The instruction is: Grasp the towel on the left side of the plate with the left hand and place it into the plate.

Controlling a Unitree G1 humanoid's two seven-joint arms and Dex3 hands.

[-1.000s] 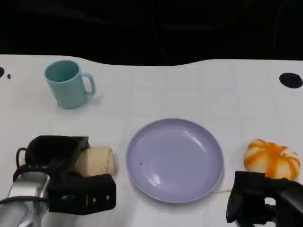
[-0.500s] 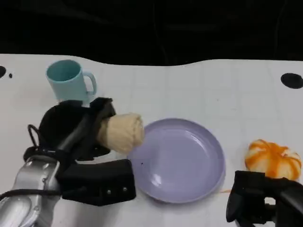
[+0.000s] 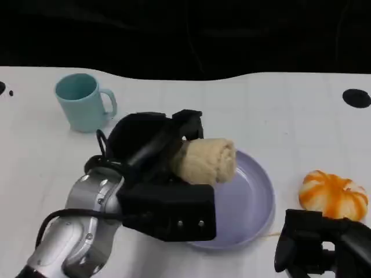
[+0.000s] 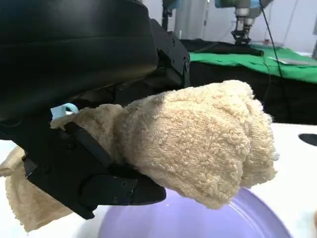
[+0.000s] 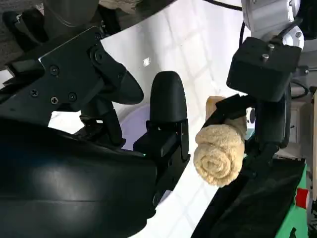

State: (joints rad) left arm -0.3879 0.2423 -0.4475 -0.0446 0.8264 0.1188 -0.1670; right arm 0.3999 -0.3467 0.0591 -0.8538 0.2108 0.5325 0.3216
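Observation:
A rolled beige towel [image 3: 206,160] is gripped by my left hand [image 3: 153,145] and hangs over the left part of the lilac plate [image 3: 252,200], above its surface. In the left wrist view the towel [image 4: 198,148] fills the middle with black fingers [image 4: 99,178] wrapped round it and the plate [image 4: 188,223] below. The right wrist view shows the towel [image 5: 218,156] end-on, held by the left hand [image 5: 257,99]. My right hand [image 3: 316,249] hovers at the front right, fingers apart and holding nothing.
A teal mug [image 3: 84,101] stands at the back left. An orange-and-white pumpkin [image 3: 333,194] sits right of the plate, just beyond my right hand. A black round mark [image 3: 355,98] lies at the far right of the white table [image 3: 232,110].
My left hand has lifted the towel off the table left of the plate and carried it rightward, over the plate's left part. The right hand has not moved.

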